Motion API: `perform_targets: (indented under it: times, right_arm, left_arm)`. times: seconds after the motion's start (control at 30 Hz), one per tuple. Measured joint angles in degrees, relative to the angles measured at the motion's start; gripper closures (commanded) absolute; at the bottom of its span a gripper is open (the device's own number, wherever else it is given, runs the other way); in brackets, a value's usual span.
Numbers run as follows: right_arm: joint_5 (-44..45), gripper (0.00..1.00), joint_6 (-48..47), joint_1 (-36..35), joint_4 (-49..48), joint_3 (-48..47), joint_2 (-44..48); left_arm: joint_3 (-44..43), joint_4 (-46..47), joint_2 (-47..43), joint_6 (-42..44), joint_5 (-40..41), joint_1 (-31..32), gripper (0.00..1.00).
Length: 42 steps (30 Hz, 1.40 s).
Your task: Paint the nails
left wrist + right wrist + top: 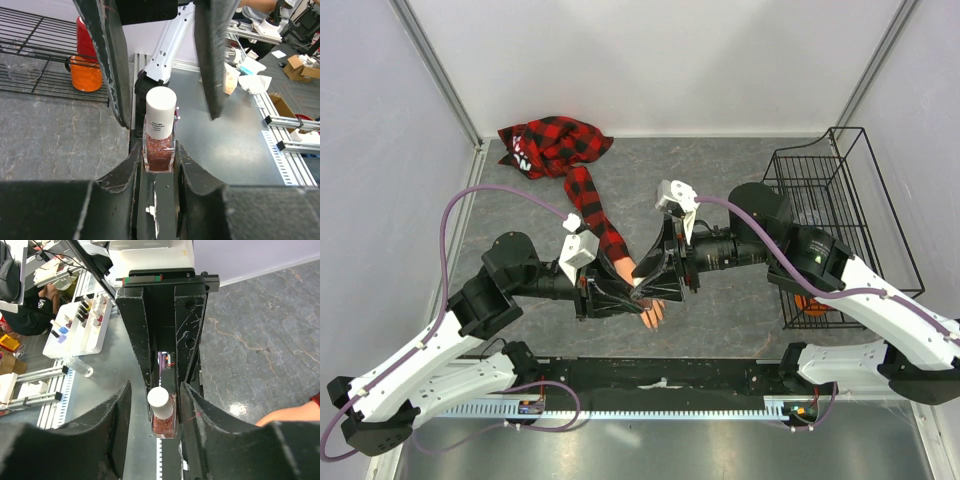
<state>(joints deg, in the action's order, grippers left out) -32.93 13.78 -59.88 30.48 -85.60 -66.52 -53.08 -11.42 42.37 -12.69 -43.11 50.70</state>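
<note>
The left gripper [159,159] clamps the glittery nail-polish bottle [159,150] steady so the right gripper [156,389], jaws apart astride its white cap [159,399], can probably unscrew it just beside the mannequin hand [649,311], whose nails [654,323] lie by the tabletop's near edge.

Bright even overhead light, soft shadows, wrist views' near edges blurred

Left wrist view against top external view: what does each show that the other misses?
Only the left wrist view clearly shows the white-capped bottle clamped in the left hand, the right hand open around its cap. Only the top external view shows the mannequin hand and its plaid sleeve. Both show the wire basket and the orange object in it.
</note>
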Motion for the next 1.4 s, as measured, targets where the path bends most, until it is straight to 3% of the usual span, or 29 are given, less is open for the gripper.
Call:
perform_targets:
  times: [0.03,0.07,0.17,0.3,0.5,0.53,0.7,0.8,0.87,0.97,1.03,1.13,1.4]
  right_arm:
    - [-0.15,0.61,0.07,0.02,-0.07,0.09,-0.09]
    - [-0.28,0.74,0.09,0.07,-0.07,0.09,-0.15]
    - [-0.26,0.99,-0.07,0.11,-0.22,0.09,-0.2]
    - [2.16,1.0,-0.66,0.63,-1.29,0.52,-0.04]
    - [16.52,1.0,-1.88,0.46,-6.19,4.15,0.07]
    - [21.22,1.0,-1.68,-0.28,-6.19,4.26,-0.28]
    - [65.02,1.0,2.16,-15.43,-1.01,-0.37,-6.64]
    - [77.61,1.0,6.12,-18.84,1.16,-1.2,-9.27]
    - [81.81,0.85,8.07,-19.54,2.82,-1.18,-9.75]
    - [83.1,0.58,9.11,-19.85,3.98,-1.11,-9.38]
    - [81.13,0.46,8.92,-20.0,4.0,-0.72,-8.26]
    - [76.02,0.38,6.67,-20.06,3.98,0.2,-5.22]
    - [52.02,0.35,0.24,-14.45,4.59,1.57,2.86]
  left_arm:
    - [0.0,0.0,0.0,0.0,-0.13,0.0,0.98]
    - [0.0,0.02,0.0,0.02,-0.17,0.0,0.98]
    - [-0.02,0.02,-0.02,0.0,-0.09,0.02,0.98]
    - [-0.5,-0.94,-0.44,0.0,4.68,0.24,0.98]
    - [-1.29,-4.57,0.42,0.74,24.06,1.05,0.98]
    - [-1.84,-5.38,1.22,1.01,26.53,1.14,0.98]
    - [-4.39,-8.04,6.99,3.19,36.24,1.7,0.98]
    - [-4.72,-8.33,9.01,3.61,37.13,1.95,0.98]
    - [-4.72,-7.65,10.03,3.67,36.52,1.97,0.98]
    - [-4.72,-6.54,10.91,3.8,34.21,1.99,0.98]
    - [-4.72,-5.75,10.71,3.85,32.13,1.68,0.98]
    - [-4.63,-6.27,10.25,3.85,29.18,0.52,0.98]
    - [-2.73,-6.08,3.96,3.52,18.45,0.11,0.98]
